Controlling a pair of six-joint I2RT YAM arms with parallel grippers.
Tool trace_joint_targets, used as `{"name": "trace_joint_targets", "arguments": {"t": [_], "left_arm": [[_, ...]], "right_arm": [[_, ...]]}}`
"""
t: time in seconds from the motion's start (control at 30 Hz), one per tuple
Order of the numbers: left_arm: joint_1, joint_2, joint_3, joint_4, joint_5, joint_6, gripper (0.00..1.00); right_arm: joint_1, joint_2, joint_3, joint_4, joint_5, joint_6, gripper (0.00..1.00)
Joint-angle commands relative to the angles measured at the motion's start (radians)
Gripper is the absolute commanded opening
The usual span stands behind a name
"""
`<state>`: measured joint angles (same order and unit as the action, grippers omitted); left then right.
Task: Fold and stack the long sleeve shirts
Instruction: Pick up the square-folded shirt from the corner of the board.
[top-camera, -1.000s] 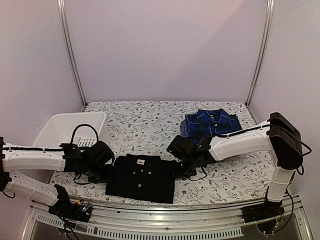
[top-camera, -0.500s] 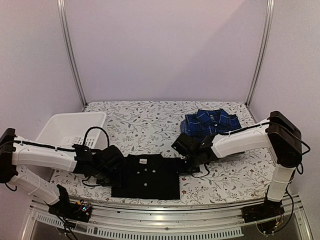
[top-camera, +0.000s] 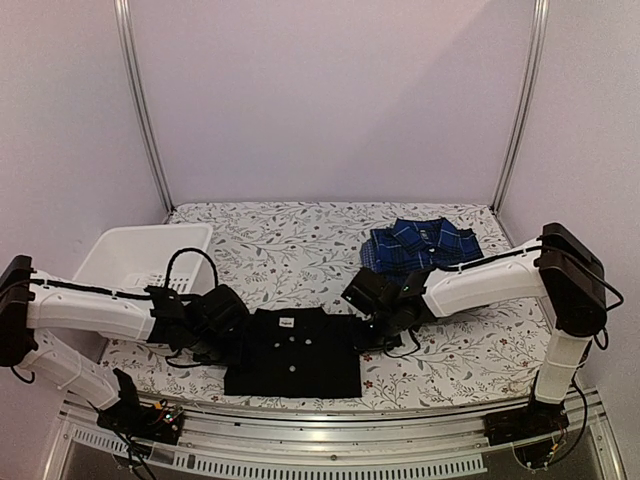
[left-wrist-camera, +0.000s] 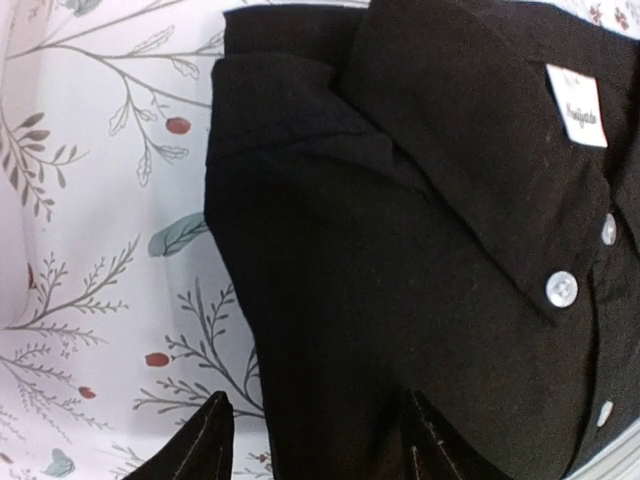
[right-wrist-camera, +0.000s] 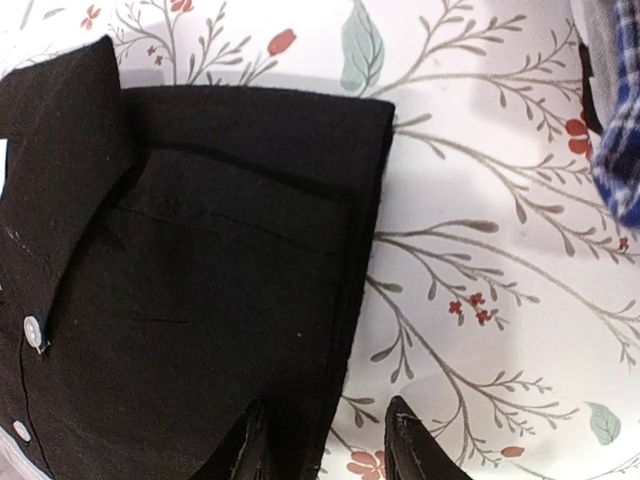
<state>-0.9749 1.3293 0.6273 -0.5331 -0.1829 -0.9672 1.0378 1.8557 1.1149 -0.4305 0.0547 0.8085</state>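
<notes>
Floral-print bench (top-camera: 300, 240) holds both shirts folded yet apart — blue-and-navy plaid cloth shirt (top-camera: 420, 245) back right, plain black buttoned shirt (top-camera: 290, 355) at the front edge, left fingers (left-wrist-camera: 203, 448) and right fingers (right-wrist-camera: 410, 445) parted astride its sides, gripping nothing — so stacking likely remains.

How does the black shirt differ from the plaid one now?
The black shirt is plain with pale buttons; the plaid shirt is blue-and-navy checked. The black shirt lies near the front edge, the plaid shirt farther back, to the right. The left end effector and right end effector sit open at the black shirt's sides; neither is at the plaid shirt. Both lie folded.
</notes>
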Motion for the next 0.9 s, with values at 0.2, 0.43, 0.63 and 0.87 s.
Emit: {"name": "trace_joint_targets", "arguments": {"t": [0.2, 0.43, 0.63, 0.87], "left_arm": [[0.094, 0.076, -0.057, 0.151, 0.114, 0.126, 0.52], [0.091, 0.173, -0.058, 0.185, 0.158, 0.130, 0.44], [0.073, 0.188, -0.031, 0.175, 0.156, 0.123, 0.19], [0.054, 0.143, 0.050, 0.084, 0.115, 0.141, 0.00]], "right_arm": [[0.044, 0.073, 0.073, -0.111, 0.056, 0.049, 0.40], [0.072, 0.145, 0.124, -0.122, 0.036, 0.057, 0.41], [0.080, 0.168, 0.131, -0.116, 0.021, 0.066, 0.29], [0.080, 0.162, 0.224, -0.176, 0.062, 0.049, 0.01]]}}
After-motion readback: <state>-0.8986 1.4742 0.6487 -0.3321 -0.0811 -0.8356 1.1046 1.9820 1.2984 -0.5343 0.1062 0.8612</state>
